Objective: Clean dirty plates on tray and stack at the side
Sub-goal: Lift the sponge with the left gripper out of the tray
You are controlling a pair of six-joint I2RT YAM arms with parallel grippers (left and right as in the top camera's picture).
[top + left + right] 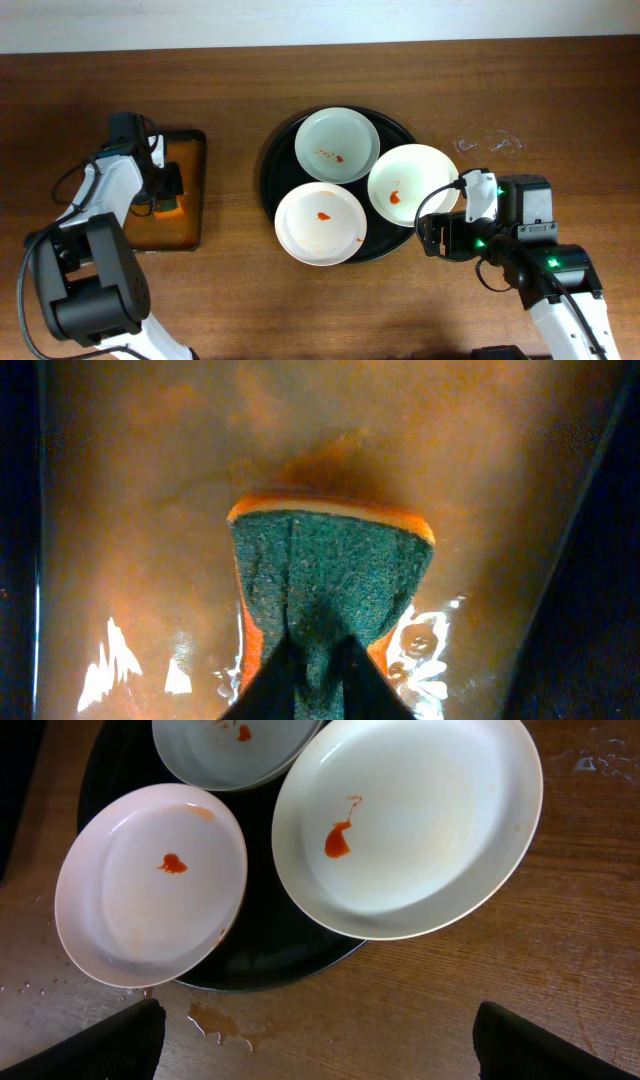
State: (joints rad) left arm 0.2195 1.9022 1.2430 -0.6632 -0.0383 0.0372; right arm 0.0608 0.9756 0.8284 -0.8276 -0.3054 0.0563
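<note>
Left gripper (pixel 315 652) first: its jaws are pinched together on the sponge (pixel 330 575), green scouring face toward the wrist camera, orange body behind; it rests on the wet brown floor of the small rectangular tray (pixel 190 225), well apart from the work.

Over to the right gripper (pixel 320 1055): jaws spread wide, nothing between them, poised over bare table (pixel 560 950) just beside the nearest plate (pixel 410 820); that plate sits partly on the round tray (pixel 265 945), its outer edge overhanging the rim on the gripper's side, a red smear in its bowl.

Further out, the front plate (pixel 150 885) carries one red spot and the far plate (pixel 337 145) a few streaks; all three sit on the tray, all dirty, none stacked.

My read: the step is wetting and squeezing the sponge in the small tray. Wiping the plate is best done with the right fingers taking that overhanging lip to steady it, while the left lays the scouring face flat on the smear. Watch the puddle (pixel 220 1020) by the rim; a wet glazed plate may slip from a shallow pinch, so grip deep.
</note>
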